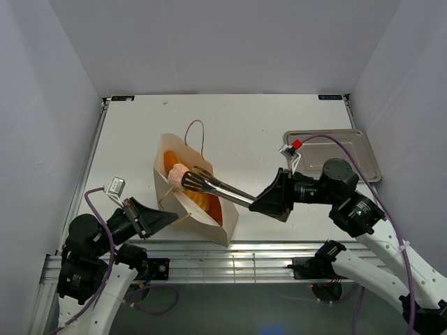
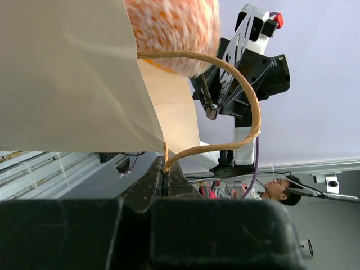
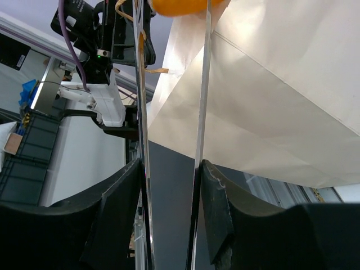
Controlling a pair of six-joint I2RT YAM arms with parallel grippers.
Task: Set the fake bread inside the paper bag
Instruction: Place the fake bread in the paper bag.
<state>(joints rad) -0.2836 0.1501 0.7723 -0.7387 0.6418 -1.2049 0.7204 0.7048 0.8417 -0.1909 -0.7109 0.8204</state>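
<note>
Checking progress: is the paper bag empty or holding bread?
Not empty: orange pastries show inside the open paper bag; tongs have just let go of a pinkish bun at its mouth.

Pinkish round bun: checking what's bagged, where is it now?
Top view, left of centre: the pinkish round bun sits in the mouth of the paper bag, at the tips of the tongs in the right gripper.

Left claw [image 2: 164, 175] tight, right claw [image 3: 171, 169] gripping
</note>
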